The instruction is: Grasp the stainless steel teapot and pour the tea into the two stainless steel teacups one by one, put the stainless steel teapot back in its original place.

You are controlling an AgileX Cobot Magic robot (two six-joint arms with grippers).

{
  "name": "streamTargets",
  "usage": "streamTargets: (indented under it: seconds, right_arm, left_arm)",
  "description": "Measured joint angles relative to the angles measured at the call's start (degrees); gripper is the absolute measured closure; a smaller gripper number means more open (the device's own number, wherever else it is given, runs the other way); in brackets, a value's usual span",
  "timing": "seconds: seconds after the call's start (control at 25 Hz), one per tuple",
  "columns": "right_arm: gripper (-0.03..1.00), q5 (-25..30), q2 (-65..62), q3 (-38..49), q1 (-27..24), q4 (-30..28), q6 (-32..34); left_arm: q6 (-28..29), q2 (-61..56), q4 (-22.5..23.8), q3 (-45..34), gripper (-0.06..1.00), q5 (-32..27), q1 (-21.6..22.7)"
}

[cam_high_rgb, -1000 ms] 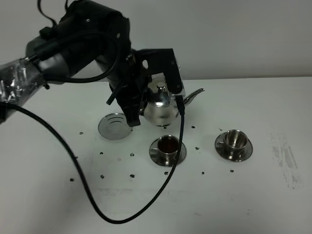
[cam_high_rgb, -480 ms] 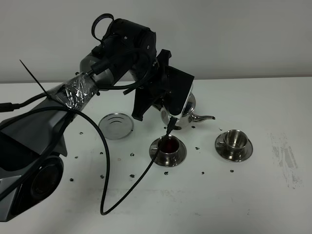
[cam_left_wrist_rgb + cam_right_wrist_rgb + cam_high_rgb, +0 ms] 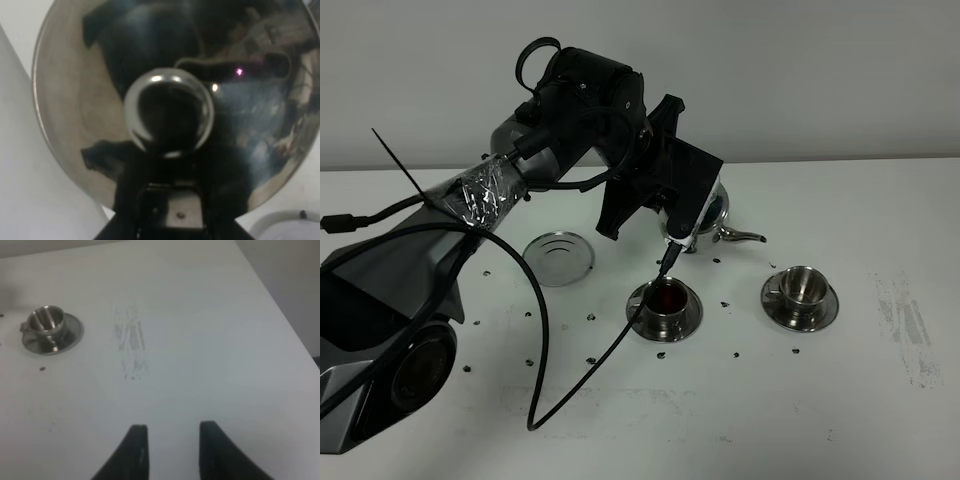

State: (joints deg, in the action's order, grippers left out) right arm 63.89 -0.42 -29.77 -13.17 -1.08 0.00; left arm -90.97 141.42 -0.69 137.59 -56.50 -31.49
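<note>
**Exterior high view.** The left arm reaches in from 8 o'clock across the white table point(image 3: 840, 420), trailing a black cable point(image 3: 542, 340). The left gripper point(image 3: 670, 208) carries the stainless steel teapot point(image 3: 713, 213) clear of the table and tipped over. The thin spout point(image 3: 748, 237) points toward 3 o'clock. The arm hides the grip itself, but the jaws are closed, and the raised pot shows they have it.

The teapot hangs at 1 o'clock from the filled teacup point(image 3: 665, 298), which holds dark tea and stands on its saucer point(image 3: 688, 318). The empty teacup point(image 3: 802, 286) sits at 3 o'clock from the filled one, near it but apart, with the spout tip at its 11 o'clock. The ringed trivet point(image 3: 558, 258) lies bare at 10 o'clock from the filled teacup. Small dark specks point(image 3: 590, 318) dot the table around the cups.

**Left wrist view.** The teapot's mirror lid point(image 3: 75, 100) nearly fills the picture, with its round knob point(image 3: 169, 111) in the middle. Dark gripper parts sit hard against the lid's edge, but where the fingers meet the pot cannot be made out.

**Right wrist view.** The right gripper point(image 3: 172, 450) hangs over bare table, its two dark fingers point(image 3: 136, 450) a little apart with nothing between them. The empty teacup point(image 3: 46, 321) stands on its saucer well away from it. Faint scuff marks point(image 3: 131, 340) lie between the cup and the table's far edge.
</note>
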Motion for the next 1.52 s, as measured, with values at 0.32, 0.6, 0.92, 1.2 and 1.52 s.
streamTargets:
  seconds: [0.32, 0.6, 0.92, 1.2, 1.52]
  right_arm:
    - [0.73, 0.00, 0.00, 0.00, 0.00, 0.00, 0.00]
    - [0.73, 0.00, 0.00, 0.00, 0.00, 0.03, 0.00]
    - [0.73, 0.00, 0.00, 0.00, 0.00, 0.03, 0.00]
    - [0.73, 0.00, 0.00, 0.00, 0.00, 0.03, 0.00]
    - [0.73, 0.00, 0.00, 0.00, 0.00, 0.03, 0.00]
  left_arm:
    - [-1.14, 1.38, 2.30, 0.00, 0.74, 4.70, -0.81]
    - [-1.14, 2.60, 4.50, 0.11, 0.74, 7.60, -2.40]
    - [-1.14, 2.83, 7.06, 0.11, 0.74, 8.57, -3.64]
    - [-0.80, 2.83, 9.52, 0.11, 0.74, 9.97, -4.48]
    - [-0.65, 3.34, 11.43, 0.11, 0.74, 10.88, -5.78]
